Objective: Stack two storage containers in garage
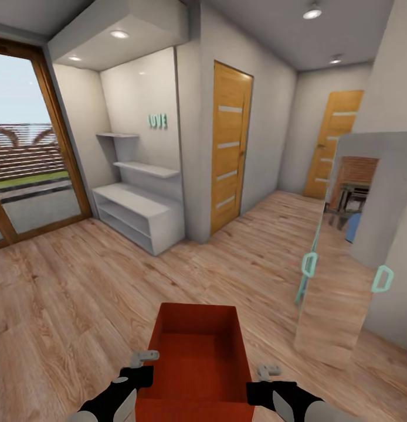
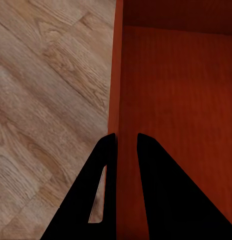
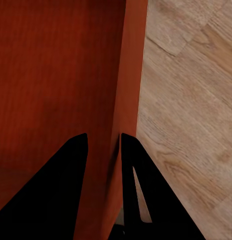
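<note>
One orange-red storage container (image 1: 197, 351) hangs open-topped and empty just in front of me, above the light wood planks (image 1: 80, 293). My left gripper (image 1: 146, 372) is shut on its left wall, one finger inside and one outside, as the left wrist view shows at the gripper (image 2: 127, 137) and container (image 2: 176, 100). On the opposite wall my right gripper (image 1: 257, 381) is shut the same way, seen close in the right wrist view at the gripper (image 3: 104, 136) and container (image 3: 55, 75). The garage and its floor are out of view.
A white shelf unit (image 1: 139, 214) stands in an alcove ahead left, beside a wood-framed glass door (image 1: 27, 170). A wooden door (image 1: 230, 146) is straight ahead, another (image 1: 335, 143) down the hallway. A mirrored cabinet with teal handles (image 1: 338, 281) juts out at right.
</note>
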